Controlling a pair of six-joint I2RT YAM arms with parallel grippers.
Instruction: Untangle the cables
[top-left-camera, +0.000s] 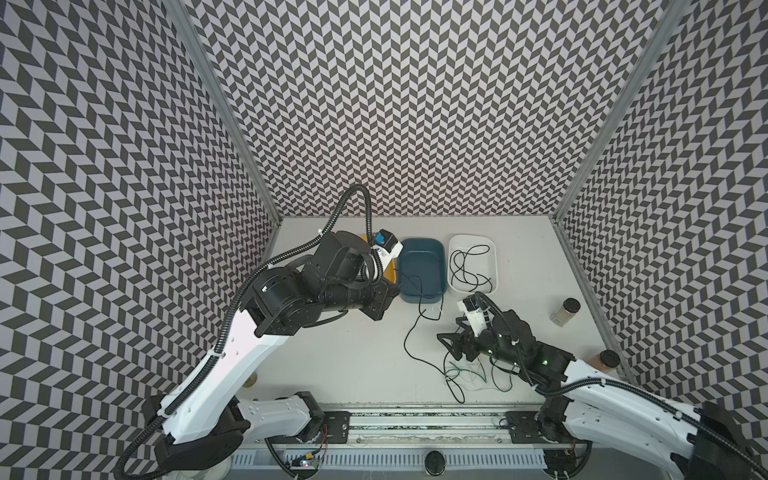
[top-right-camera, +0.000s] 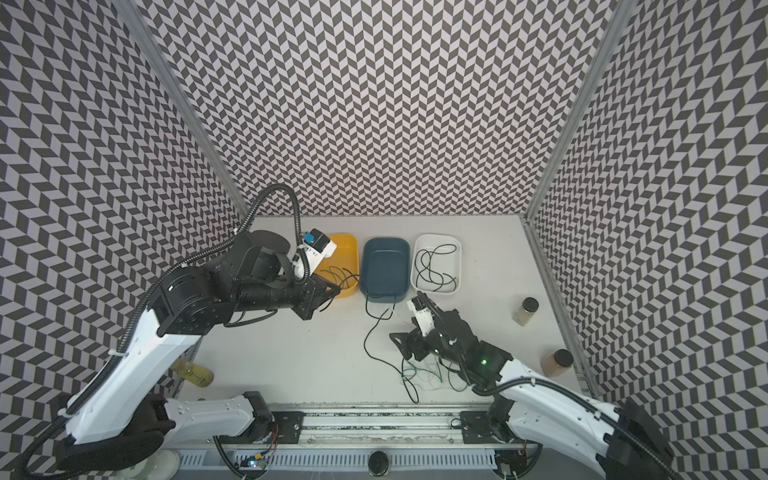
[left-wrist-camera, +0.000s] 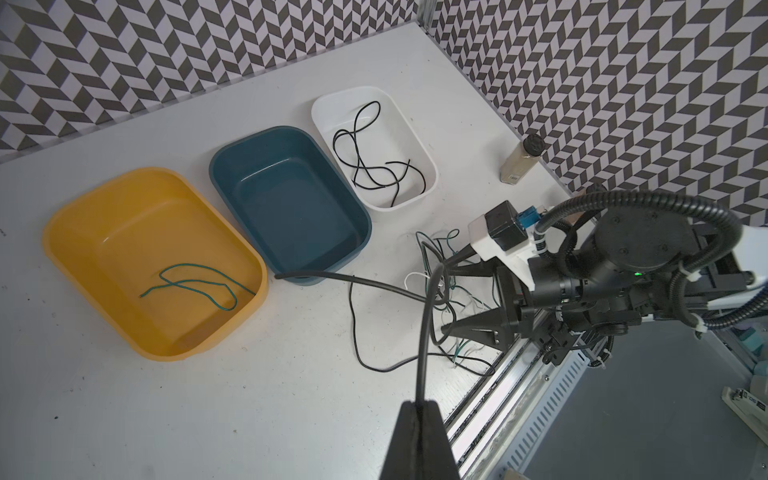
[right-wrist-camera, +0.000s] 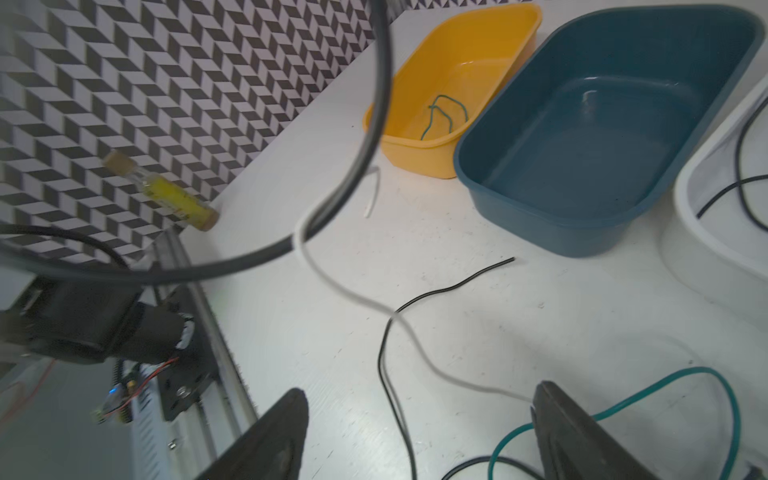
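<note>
One black cable (left-wrist-camera: 423, 332) is clamped in your left end effector (left-wrist-camera: 419, 409). Your right end effector (right-wrist-camera: 419, 388) stands wide above the tangle of cables (top-left-camera: 468, 372) on the tabletop (top-left-camera: 353, 353).

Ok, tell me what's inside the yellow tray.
One green cable, loosely looped on the yellow tray's floor; nothing else. The left wrist view shows all of it; in both top views the left arm covers part.

Glossy plastic yellow tray (left-wrist-camera: 79, 232), matt table (left-wrist-camera: 166, 415), smooth-sheathed cables (left-wrist-camera: 424, 340)

The cables (top-left-camera: 465, 372) lie on the table (top-left-camera: 332, 353) before three tubs (top-left-camera: 419, 240).
</note>
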